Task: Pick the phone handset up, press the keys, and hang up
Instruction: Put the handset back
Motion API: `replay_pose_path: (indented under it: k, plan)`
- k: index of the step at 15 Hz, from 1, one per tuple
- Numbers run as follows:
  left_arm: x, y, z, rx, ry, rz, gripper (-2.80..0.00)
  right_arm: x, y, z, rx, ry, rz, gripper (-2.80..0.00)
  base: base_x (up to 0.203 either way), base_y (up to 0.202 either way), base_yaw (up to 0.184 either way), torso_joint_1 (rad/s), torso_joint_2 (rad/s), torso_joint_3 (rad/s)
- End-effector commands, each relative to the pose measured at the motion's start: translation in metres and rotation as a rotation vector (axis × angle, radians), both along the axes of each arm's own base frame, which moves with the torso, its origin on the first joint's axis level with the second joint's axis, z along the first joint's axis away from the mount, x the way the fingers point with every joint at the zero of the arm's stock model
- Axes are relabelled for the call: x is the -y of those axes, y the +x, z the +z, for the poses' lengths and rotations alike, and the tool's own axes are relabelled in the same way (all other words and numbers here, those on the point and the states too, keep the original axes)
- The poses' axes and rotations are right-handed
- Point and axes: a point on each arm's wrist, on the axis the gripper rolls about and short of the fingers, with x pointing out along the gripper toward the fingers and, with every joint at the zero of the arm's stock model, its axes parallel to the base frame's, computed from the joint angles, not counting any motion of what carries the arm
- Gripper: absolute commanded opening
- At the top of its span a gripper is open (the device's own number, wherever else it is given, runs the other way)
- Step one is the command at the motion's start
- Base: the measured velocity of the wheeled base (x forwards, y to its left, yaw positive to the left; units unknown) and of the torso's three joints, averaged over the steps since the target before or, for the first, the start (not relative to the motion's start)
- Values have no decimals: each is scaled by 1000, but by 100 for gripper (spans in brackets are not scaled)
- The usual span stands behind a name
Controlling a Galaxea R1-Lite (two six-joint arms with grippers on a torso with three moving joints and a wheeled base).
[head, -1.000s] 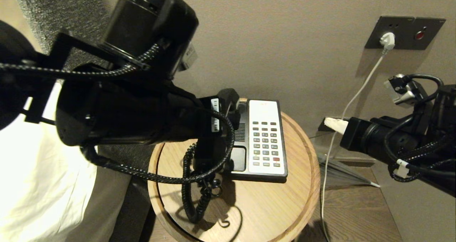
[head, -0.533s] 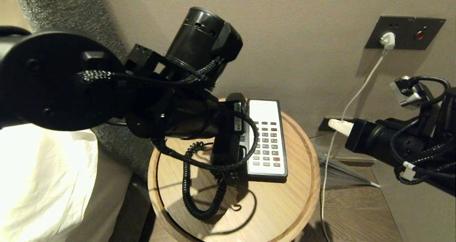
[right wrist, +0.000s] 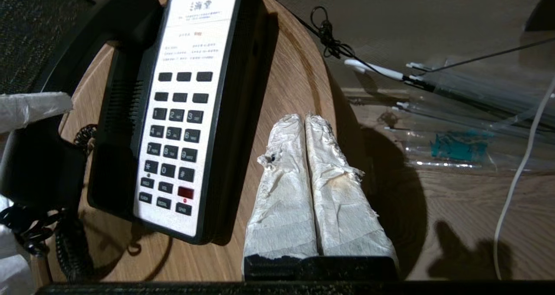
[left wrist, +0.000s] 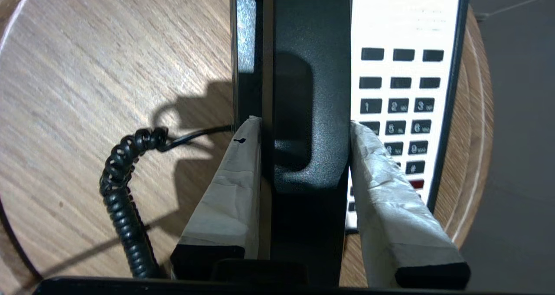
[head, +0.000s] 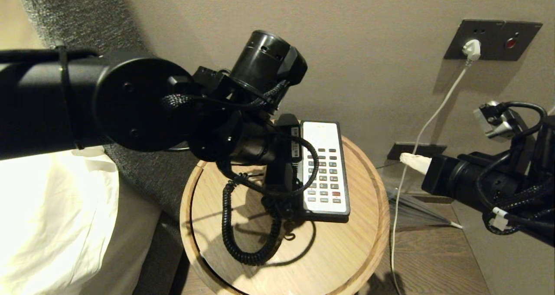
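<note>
Phone handset is clamped between the taped fingers of the left gripper, held lengthwise over the left side of the phone base, right above its cradle, w/ the coiled cord hanging off its near end and looping on the round wooden table. Change vs a sec ago: left arm has swung back and away from the head cam, and the handset has shifted right, from beside the base's left edge to over the cradle; cord loop slid along w/ it. The cradle recess, open to view before, is now covered. Whether the handset is seated or just above it, can't tell. Reads as the hang-up phase, so prob. near the end. Right gripper sits to the right of the keypad, taped fingers pressed together, holding nothing, clear of the keys.
</note>
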Motion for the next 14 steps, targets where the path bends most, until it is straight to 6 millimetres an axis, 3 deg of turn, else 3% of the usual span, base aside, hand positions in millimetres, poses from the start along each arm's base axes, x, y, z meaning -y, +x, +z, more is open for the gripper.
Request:
replay_pose_path:
  k: [1, 14]
  plan:
    - [3, 4, -6, -12, 12, 7, -280, 0, 0, 0, 2, 3, -2, -280, 0, 0, 0, 0, 0, 0]
    - [20, 21, -23, -24, 50, 10, -280, 1, 0, -2, -8, 3, 8, -280, 0, 0, 0, 0, 0, 0]
